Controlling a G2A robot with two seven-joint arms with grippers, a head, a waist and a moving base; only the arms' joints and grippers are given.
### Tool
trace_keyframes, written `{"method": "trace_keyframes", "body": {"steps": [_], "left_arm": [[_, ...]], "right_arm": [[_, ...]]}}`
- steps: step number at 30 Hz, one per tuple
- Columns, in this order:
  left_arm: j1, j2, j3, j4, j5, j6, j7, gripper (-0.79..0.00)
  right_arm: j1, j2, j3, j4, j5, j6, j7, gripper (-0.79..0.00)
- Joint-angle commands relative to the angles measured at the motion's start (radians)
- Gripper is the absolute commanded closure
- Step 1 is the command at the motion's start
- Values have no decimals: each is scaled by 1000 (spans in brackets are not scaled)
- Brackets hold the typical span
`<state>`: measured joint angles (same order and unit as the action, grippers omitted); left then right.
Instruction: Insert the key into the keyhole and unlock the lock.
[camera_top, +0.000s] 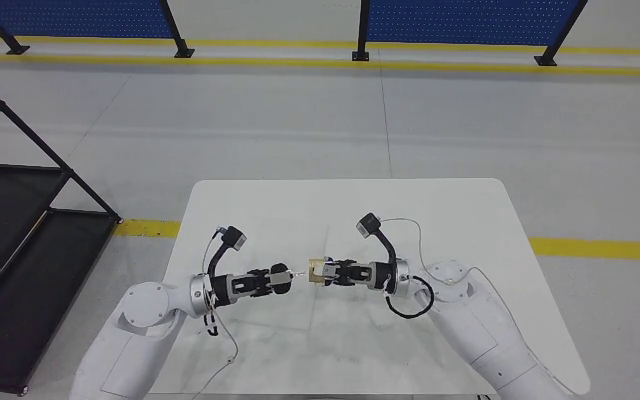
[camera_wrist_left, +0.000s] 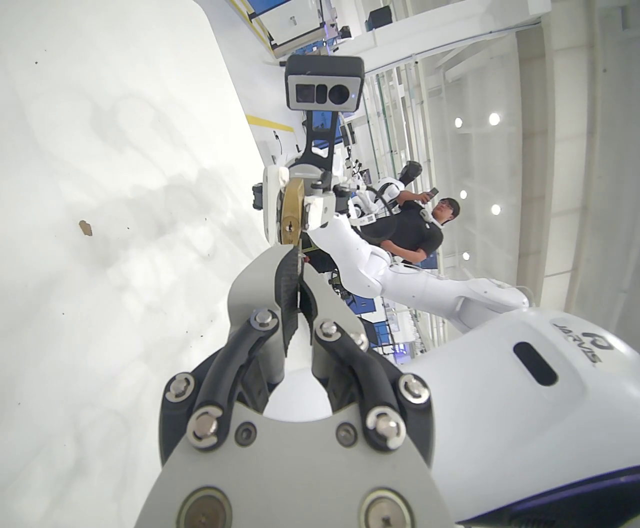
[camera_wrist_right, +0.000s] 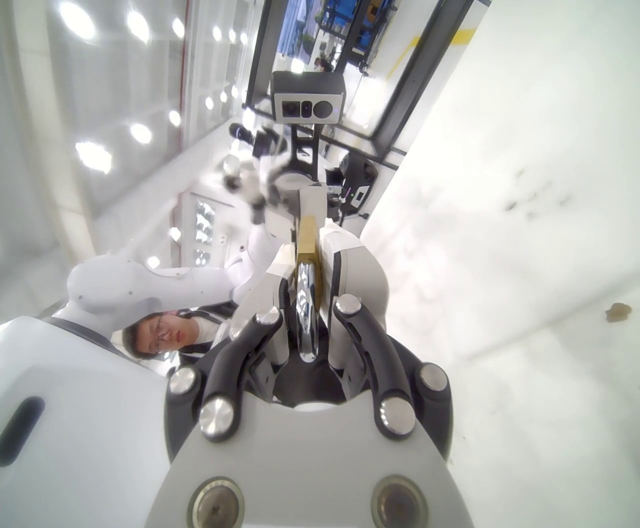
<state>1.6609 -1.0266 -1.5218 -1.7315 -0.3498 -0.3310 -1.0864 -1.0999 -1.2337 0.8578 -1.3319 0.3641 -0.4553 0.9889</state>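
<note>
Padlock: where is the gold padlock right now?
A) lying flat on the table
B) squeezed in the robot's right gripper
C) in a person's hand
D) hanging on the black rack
B: the padlock is clamped between the two sides of the right gripper, with its shiny loop pointing back toward the wrist.

The top view looks down from above the arms at the whole table (camera_top: 460, 215), with floor beyond it. Each wrist view sits close behind its own gripper and looks along the fingers, low over the table. The left gripper (camera_wrist_left: 296, 256) points at the right arm's camera (camera_wrist_left: 324, 82), the right gripper (camera_wrist_right: 306, 250) at the left arm's camera (camera_wrist_right: 308, 102), so these two views face each other. All three share the lock (camera_top: 317, 271) between the grippers.
</note>
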Motion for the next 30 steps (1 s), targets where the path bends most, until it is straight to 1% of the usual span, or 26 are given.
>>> {"method": "trace_keyframes", "body": {"steps": [1, 15, 30], "left_arm": [[-3, 0, 4, 2, 4, 0, 11, 0], [-17, 5, 27, 13, 10, -7, 16, 0], [-5, 13, 18, 13, -9, -28, 10, 0]], "right_arm": [[-6, 1, 4, -7, 1, 2, 0, 0], [-4, -1, 2, -7, 18, 10, 15, 0], [-8, -3, 4, -7, 7, 12, 2, 0]]}}
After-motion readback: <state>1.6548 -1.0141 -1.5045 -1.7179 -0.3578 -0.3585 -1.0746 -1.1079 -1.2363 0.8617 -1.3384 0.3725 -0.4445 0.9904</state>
